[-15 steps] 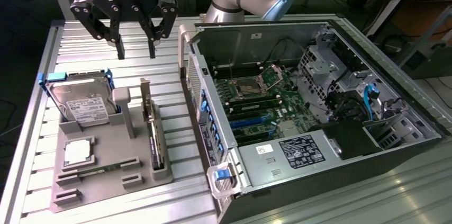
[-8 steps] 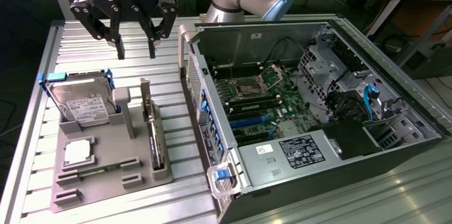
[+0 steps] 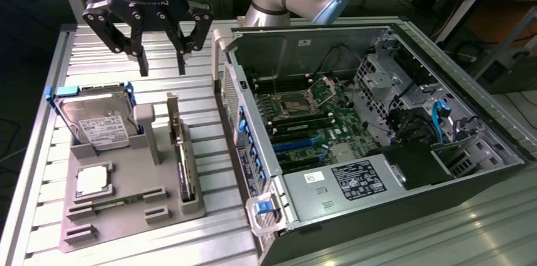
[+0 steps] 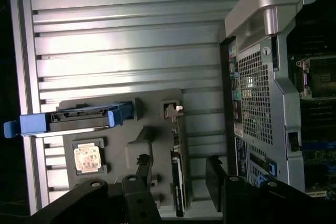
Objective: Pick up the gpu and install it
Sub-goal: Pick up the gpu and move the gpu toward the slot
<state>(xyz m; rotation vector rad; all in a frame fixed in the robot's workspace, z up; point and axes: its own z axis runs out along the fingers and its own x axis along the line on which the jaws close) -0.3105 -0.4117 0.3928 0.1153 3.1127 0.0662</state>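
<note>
Aluminium slat table [image 3: 100, 52]: carries everything; one.
Computer case [image 3: 444, 216]: open side up, on the exterior view's right half; motherboard [image 3: 315, 121] exposed inside. One case.
Grey parts tray [image 3: 126, 231]: on the exterior view's left, just beside the case wall. One tray.
Gripper [image 3: 162, 68]: hangs over the far end of the tray, jaws spread wide, nothing between them, touching nothing. Nearest parts are the hard drive and the far end of the gpu below.
Hard drive [image 3: 100, 121]: silver, white label, in a blue caddy, propped in the tray's far-left slot. One.
Gpu [image 3: 183, 165]: stands on its long edge in the tray's right-hand slot, beside the case, running far to near; metal bracket at the far end. Not yet lifted. One.
Gpu, handling (judgement): thin and stiff, probably light; bare board with components, so fragile under squeeze or twist. Flat faces likely slippery for pads.
Gpu, hold (judgement): upper long edge is the free part; pinch across the two faces near mid-length, clear of the lower connector edge.
CPU [image 3: 92, 180]: square, metal lid, flat in a pocket near the tray's left side. One.
Memory stick [image 3: 113, 202]: narrow green strip standing on its long edge in slotted holders, nearer than the CPU. One.
</note>
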